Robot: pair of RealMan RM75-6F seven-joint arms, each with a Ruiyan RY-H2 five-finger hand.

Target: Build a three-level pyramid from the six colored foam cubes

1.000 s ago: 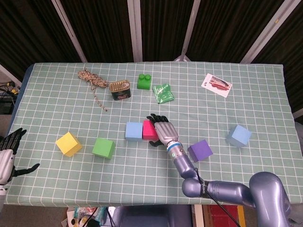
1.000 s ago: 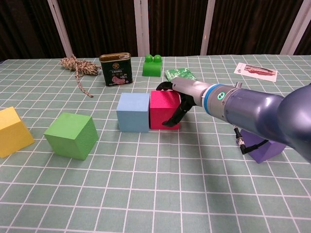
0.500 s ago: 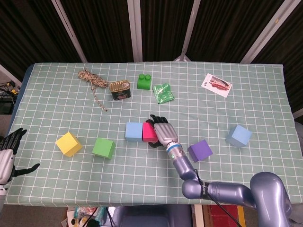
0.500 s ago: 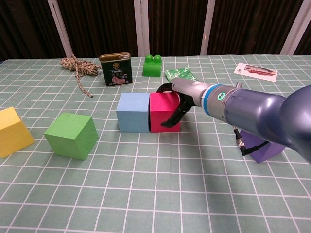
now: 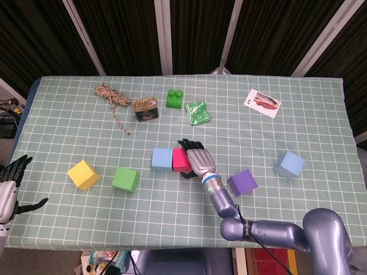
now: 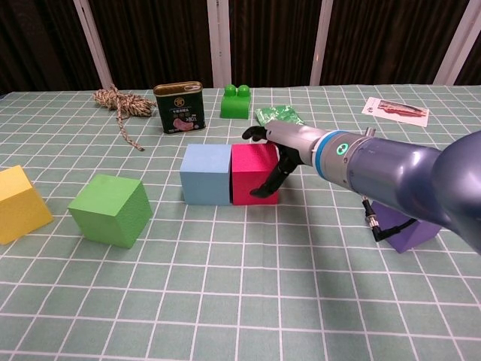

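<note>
The pink cube (image 5: 180,159) (image 6: 252,173) sits flush against the right side of a light blue cube (image 5: 162,159) (image 6: 206,173) at mid-table. My right hand (image 5: 196,156) (image 6: 284,152) lies over the pink cube's right side, fingers spread and touching it, without lifting it. A purple cube (image 5: 242,182) (image 6: 412,226) lies just right of that arm. A second blue cube (image 5: 289,164) is further right. The green cube (image 5: 125,179) (image 6: 110,209) and yellow cube (image 5: 82,174) (image 6: 19,203) stand at the left. My left hand (image 5: 10,186) hangs open over the table's left edge.
At the back stand a tin can (image 5: 145,109) (image 6: 179,107), a green toy brick (image 5: 175,99) (image 6: 235,101), a green packet (image 5: 198,112), a coil of rope (image 5: 110,96) (image 6: 114,101) and a printed card (image 5: 262,102) (image 6: 395,110).
The pink cube stayed against the light blue cube. My right hand stayed in place, and its thumb has eased off the cube's back.
</note>
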